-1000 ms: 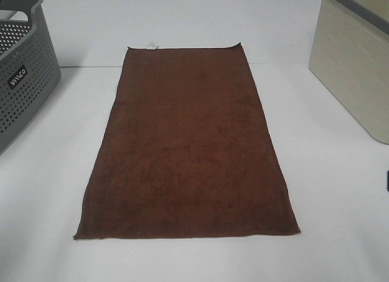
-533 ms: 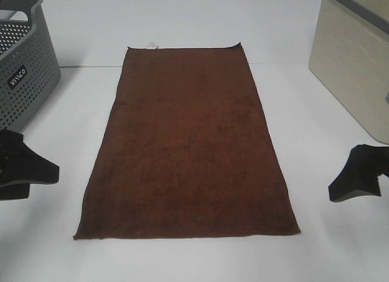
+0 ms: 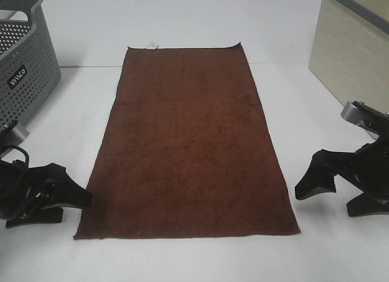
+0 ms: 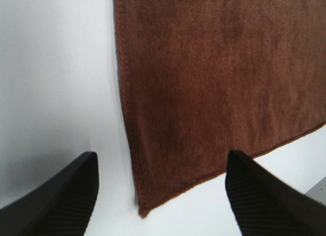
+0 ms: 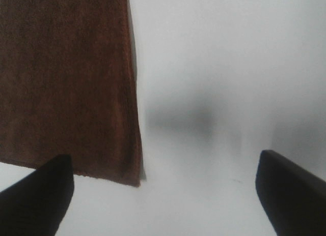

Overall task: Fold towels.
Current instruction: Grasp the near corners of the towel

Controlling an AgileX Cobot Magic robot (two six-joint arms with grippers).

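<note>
A dark brown towel [image 3: 191, 142] lies flat and spread out lengthwise on the white table, with a small white tag [image 3: 152, 46] at its far edge. My left gripper [image 3: 76, 208] is open and empty, low by the towel's near left corner. In the left wrist view [image 4: 160, 157] it is open over that corner of the towel [image 4: 204, 83]. My right gripper [image 3: 322, 202] is open and empty just right of the near right corner. In the right wrist view [image 5: 164, 157] the towel's corner [image 5: 76, 93] lies between the fingers, toward one side.
A grey perforated basket [image 3: 24, 69] stands at the far left. A beige bin [image 3: 352, 63] stands at the far right. The white table [image 3: 304, 99] shows bare on both sides of the towel.
Both grippers have come into view from the sides and moved inward to the towel's near corners. The towel has not moved.
</note>
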